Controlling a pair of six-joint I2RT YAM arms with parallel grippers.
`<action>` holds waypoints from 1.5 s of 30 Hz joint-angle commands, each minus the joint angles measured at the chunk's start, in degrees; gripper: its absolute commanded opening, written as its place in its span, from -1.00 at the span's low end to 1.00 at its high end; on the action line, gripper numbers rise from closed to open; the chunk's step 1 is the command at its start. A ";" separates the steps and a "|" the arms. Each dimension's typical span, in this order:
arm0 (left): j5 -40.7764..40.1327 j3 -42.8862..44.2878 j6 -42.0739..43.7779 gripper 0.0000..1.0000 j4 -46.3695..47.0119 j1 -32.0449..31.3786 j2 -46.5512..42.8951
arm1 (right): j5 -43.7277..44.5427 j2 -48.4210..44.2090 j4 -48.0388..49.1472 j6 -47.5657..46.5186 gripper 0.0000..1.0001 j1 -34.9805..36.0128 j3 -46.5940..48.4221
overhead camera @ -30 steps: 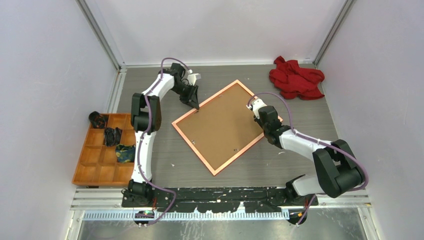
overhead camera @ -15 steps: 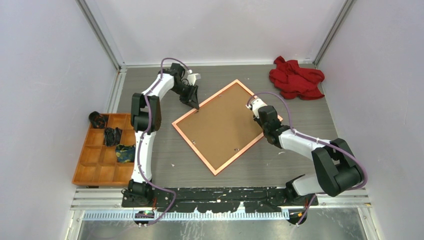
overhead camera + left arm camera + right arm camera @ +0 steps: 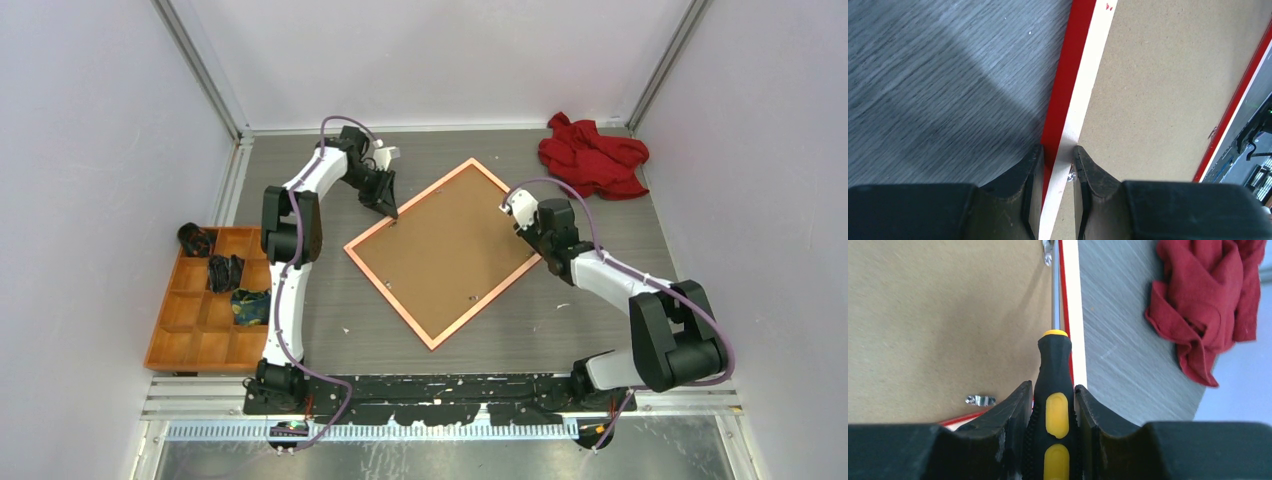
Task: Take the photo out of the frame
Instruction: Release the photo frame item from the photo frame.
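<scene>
The frame (image 3: 388, 297) lies face down in the middle of the table, its plain brown backing board (image 3: 445, 250) facing up. The photo is hidden beneath the board. My left gripper (image 3: 390, 212) is shut on the frame's far-left rim; in the left wrist view its jaws (image 3: 1057, 149) straddle the red edge (image 3: 1063, 85). My right gripper (image 3: 522, 215) is at the frame's right edge, shut (image 3: 1052, 387) on a black-and-yellow screwdriver (image 3: 1055, 370). The screwdriver's shaft points along the rim (image 3: 1070, 305) toward a metal clip (image 3: 1048, 252).
A wooden compartment tray (image 3: 200, 320) with dark items stands at the left edge. A crumpled red cloth (image 3: 592, 158) lies at the back right, near the right gripper. A second metal clip (image 3: 980, 400) sits on the board. Walls enclose the table.
My right arm has moved a little toward the back right along the frame's edge, carrying the screwdriver. The left arm and the frame have not moved.
</scene>
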 commanded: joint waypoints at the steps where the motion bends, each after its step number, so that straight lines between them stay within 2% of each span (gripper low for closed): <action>1: -3.05 -0.06 0.14 -0.84 0.12 1.11 2.65 | -10.10 0.33 1.39 -1.96 -0.99 -0.47 2.65; 3: -3.04 -0.02 0.14 -0.84 0.06 1.11 2.72 | -12.25 -0.02 2.82 -1.85 -0.99 -0.38 1.42; 10: -3.03 0.16 0.15 -0.84 -0.08 1.11 2.82 | -11.13 -4.33 9.21 0.22 -0.99 -0.31 -2.53; 13: -3.12 0.16 0.14 -0.84 -0.04 1.11 2.82 | -8.22 -5.82 10.39 2.02 -0.99 -0.63 -2.75; 21: -2.88 -0.36 0.16 -0.80 0.30 1.11 2.47 | -8.62 -7.84 11.83 4.22 -0.99 -2.44 -4.58; 27: -3.04 -1.32 0.15 -0.64 1.15 1.12 1.73 | -8.04 -7.89 13.39 7.38 -0.99 -4.92 -4.49; 36: -3.19 -1.75 0.19 -0.42 1.61 1.11 1.39 | -2.56 -3.44 14.89 10.82 -0.99 -9.02 -2.56; 40: -3.13 -2.20 0.14 -0.19 1.97 1.11 1.06 | -1.77 -2.89 14.44 12.16 -0.99 -9.96 -1.70; 45: -3.13 -2.30 0.19 -0.05 2.07 1.11 0.99 | -1.84 -2.75 13.97 12.57 -0.99 -11.01 -1.55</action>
